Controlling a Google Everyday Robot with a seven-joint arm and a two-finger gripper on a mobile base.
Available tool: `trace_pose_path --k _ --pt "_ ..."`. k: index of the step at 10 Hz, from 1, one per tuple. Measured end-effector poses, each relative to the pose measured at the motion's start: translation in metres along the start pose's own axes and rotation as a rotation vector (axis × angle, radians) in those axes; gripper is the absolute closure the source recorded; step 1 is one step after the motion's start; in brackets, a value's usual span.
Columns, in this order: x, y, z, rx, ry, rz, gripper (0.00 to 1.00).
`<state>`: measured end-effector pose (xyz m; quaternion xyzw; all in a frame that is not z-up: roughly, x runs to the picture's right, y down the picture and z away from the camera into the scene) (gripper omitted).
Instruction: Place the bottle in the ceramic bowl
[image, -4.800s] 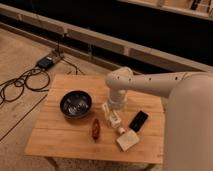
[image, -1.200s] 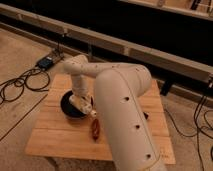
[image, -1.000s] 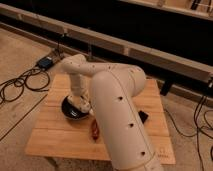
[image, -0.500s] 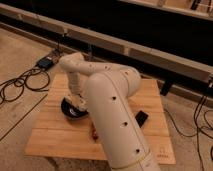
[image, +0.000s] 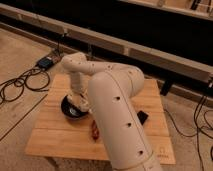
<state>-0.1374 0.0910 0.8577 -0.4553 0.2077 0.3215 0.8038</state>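
The dark glossy ceramic bowl (image: 70, 109) sits on the left half of the wooden table (image: 55, 140); only its left part shows. My gripper (image: 81, 104) hangs over the bowl's right side, at the end of the white forearm (image: 76, 75) that reaches down from the back. The large white arm (image: 117, 120) fills the middle of the view and covers the table's centre. The bottle does not show; the gripper and arm hide the place where it could be.
A reddish-brown object (image: 94, 131) lies on the table just in front of the bowl. A flat black object (image: 142, 117) lies to the right of the arm. Cables (image: 20, 82) and a black box (image: 46, 62) lie on the floor at left.
The arm has swung from the table's right half over to the bowl. In the last second it has shifted a little and covers more of the table.
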Motion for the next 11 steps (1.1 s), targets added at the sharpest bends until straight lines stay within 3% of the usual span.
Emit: trace_pose_path --k 5,9,11 --pt "-0.001 0.004 -0.007 -0.030 -0.043 0.031 0.32" --pt "0.009 -0.015 -0.020 -0.019 -0.089 0.126 0.32" --pt "0.007 -0.012 -0.020 -0.020 -0.089 0.121 0.32"
